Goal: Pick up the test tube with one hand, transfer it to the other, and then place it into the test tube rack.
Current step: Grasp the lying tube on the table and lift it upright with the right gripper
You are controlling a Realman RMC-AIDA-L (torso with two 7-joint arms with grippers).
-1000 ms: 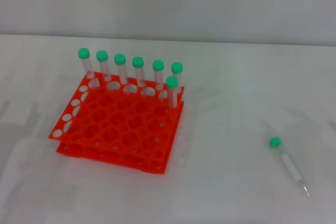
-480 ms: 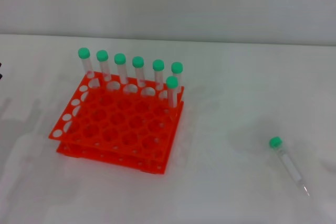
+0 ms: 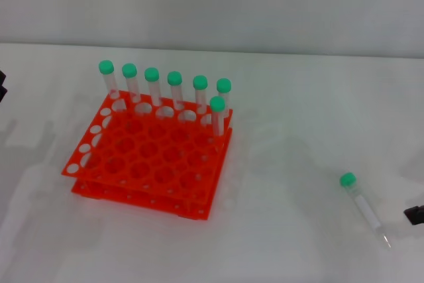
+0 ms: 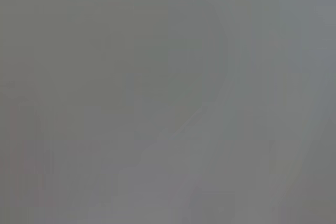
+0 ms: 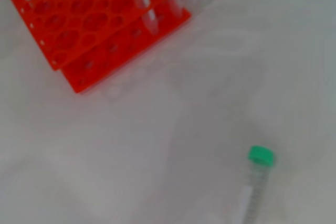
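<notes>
The test tube [image 3: 363, 206] lies flat on the white table at the right, green cap toward the rack and pointed tip toward me. It also shows in the right wrist view, test tube [image 5: 254, 184]. The orange-red test tube rack [image 3: 149, 154] stands left of centre and appears again as the rack [image 5: 89, 24] in the right wrist view. A black edge of my right gripper [image 3: 415, 215] pokes in at the right border, just right of the tube. A sliver of my left gripper [image 3: 2, 85] shows at the left border, well left of the rack.
Several green-capped tubes [image 3: 174, 91] stand upright along the rack's far row and right corner. White table [image 3: 291, 130] lies between rack and loose tube. A grey wall runs behind. The left wrist view shows only plain grey.
A black piece of the right gripper has come into the head view beside the tube. The left gripper's edge shows a little more at the left border. Tube and rack have not moved.
</notes>
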